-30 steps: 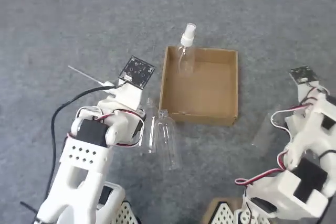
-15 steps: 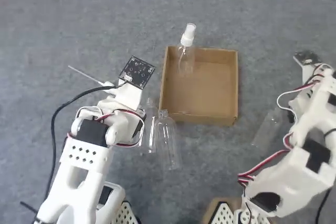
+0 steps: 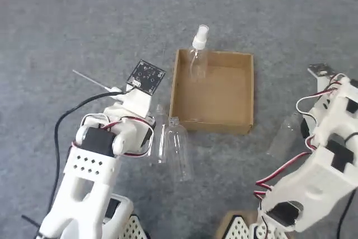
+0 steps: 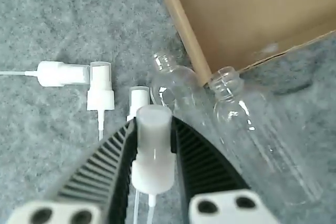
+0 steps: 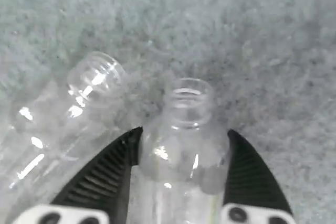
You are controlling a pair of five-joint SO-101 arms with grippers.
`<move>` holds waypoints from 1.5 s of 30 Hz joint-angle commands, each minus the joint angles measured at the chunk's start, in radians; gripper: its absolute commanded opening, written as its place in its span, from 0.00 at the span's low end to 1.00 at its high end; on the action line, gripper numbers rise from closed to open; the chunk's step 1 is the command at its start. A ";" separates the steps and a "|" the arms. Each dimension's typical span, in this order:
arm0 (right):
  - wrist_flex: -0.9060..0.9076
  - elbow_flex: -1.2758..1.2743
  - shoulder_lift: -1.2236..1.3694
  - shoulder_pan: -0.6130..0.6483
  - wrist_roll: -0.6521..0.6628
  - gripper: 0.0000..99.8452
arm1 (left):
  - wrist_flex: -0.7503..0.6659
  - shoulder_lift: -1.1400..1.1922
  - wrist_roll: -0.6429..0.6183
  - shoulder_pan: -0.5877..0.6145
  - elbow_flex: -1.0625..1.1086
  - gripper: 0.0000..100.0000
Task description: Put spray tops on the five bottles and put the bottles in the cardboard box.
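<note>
My left gripper [image 4: 153,123] is shut on a white spray top [image 4: 153,145], held just above the carpet near two open clear bottles [image 4: 173,85] [image 4: 252,124] that lie by the cardboard box [image 3: 210,125]. Between the fingers of my right gripper [image 5: 184,132] is a clear open bottle [image 5: 184,150], not yet gripped; a second open bottle [image 5: 79,103] lies beside it. In the box's far left corner stands one bottle [image 3: 197,54] with a spray top on. Right of the box, a clear bottle [image 3: 284,134] lies beside the right arm [image 3: 330,138].
Three loose spray tops [image 4: 63,73] [image 4: 100,93] [image 4: 139,98] lie on the grey carpet left of the two bottles. A thin dip tube [image 3: 89,80] sticks out to the left of the left arm. The box's floor [image 3: 221,90] is otherwise bare.
The right arm has shifted and its wrist has swung back and forth at the right of the box; the bottle beside it moved slightly. The left arm stayed put.
</note>
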State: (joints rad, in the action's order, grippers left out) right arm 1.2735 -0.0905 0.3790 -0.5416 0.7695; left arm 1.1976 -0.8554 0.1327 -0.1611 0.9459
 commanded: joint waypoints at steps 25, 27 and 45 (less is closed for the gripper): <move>0.179 -0.172 -1.035 0.657 -0.371 0.01 | 0.152 -0.041 -0.084 0.018 -0.547 0.01; 0.133 -0.232 -1.099 0.792 -0.430 0.01 | 0.164 -0.041 -0.109 0.058 -0.624 0.01; -0.426 -0.715 -1.175 1.395 -0.571 0.01 | -0.086 -0.264 -0.413 0.196 -0.688 0.01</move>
State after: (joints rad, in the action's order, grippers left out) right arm 0.8961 -0.8055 -0.7457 0.8101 0.2033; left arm 1.1945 -1.1162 -0.2248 0.0384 0.2186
